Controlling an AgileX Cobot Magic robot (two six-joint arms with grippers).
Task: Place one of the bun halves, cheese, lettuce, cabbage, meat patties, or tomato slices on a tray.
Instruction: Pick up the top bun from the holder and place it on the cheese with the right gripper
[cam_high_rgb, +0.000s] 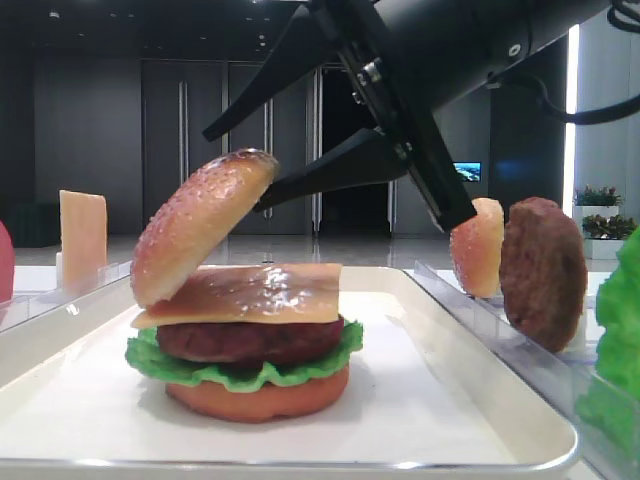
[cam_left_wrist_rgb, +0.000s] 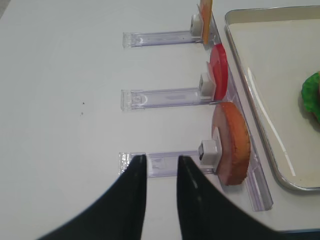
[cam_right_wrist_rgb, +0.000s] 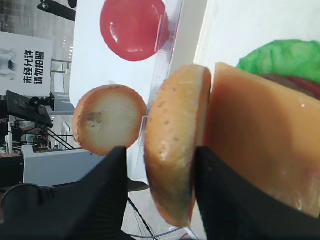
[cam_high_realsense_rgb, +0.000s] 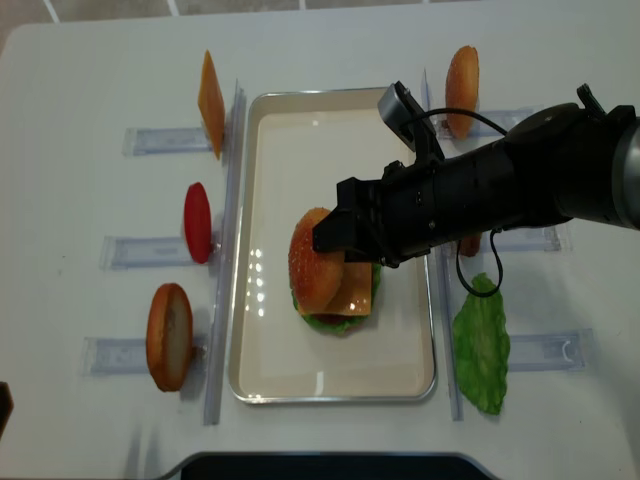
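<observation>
The domed bun top (cam_high_rgb: 200, 225) leans tilted on the cheese (cam_high_rgb: 270, 290) of a stack on the white tray (cam_high_realsense_rgb: 270, 130). Below the cheese lie a meat patty (cam_high_rgb: 250, 340), lettuce (cam_high_rgb: 250, 375) and a bun base (cam_high_rgb: 260, 400). My right gripper (cam_right_wrist_rgb: 160, 150) is open around the bun top (cam_right_wrist_rgb: 175, 145), with a clear gap at its left finger (cam_right_wrist_rgb: 107, 185). From above, that gripper (cam_high_realsense_rgb: 335, 225) reaches in from the right over the stack. My left gripper (cam_left_wrist_rgb: 161, 157) is open and empty above the bare table, left of the tray.
Clear stands line both long sides of the tray. On the left are a cheese slice (cam_high_realsense_rgb: 210, 90), a tomato slice (cam_high_realsense_rgb: 198, 222) and a bun half (cam_high_realsense_rgb: 168, 335). On the right are another bun half (cam_high_realsense_rgb: 461, 75), a patty (cam_high_rgb: 542, 272) and a lettuce leaf (cam_high_realsense_rgb: 482, 340).
</observation>
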